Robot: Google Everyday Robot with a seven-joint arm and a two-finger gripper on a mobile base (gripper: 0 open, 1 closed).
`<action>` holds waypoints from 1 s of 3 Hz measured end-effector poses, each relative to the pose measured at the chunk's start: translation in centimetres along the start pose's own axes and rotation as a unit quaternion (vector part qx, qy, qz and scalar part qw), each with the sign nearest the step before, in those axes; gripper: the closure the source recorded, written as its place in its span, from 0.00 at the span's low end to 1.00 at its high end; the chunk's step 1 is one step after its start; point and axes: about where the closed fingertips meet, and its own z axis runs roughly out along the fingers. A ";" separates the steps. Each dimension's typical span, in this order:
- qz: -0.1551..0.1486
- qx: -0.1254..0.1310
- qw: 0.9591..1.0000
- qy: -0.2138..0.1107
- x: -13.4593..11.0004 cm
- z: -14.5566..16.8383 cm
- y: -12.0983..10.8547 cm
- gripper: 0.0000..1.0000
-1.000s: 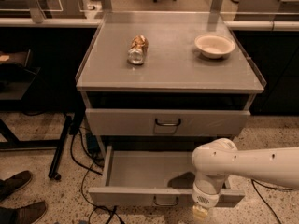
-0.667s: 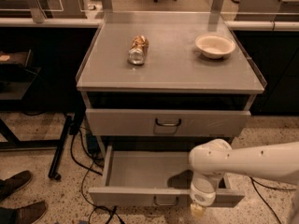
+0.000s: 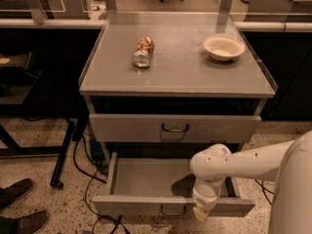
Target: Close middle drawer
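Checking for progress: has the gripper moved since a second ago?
Yes. The gripper has shifted slightly left along the front of the middle drawer, toward its handle.

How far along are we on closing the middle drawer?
Done: the gripper is at the front panel of the middle drawer, just right of its handle. In hand: lining up the push. Left: nearly all of it; the drawer stands pulled well out, its grey inside exposed.

Crushed can and white bowl well apart on the grey cabinet top; shoes on the floor.
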 end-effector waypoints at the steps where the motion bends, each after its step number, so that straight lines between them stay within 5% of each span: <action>1: 0.021 0.018 1.000 -0.005 -0.4 0.0 -1.1 1.00; 3: 0.054 0.069 0.995 -0.039 -1.3 -2.6 -3.9 1.00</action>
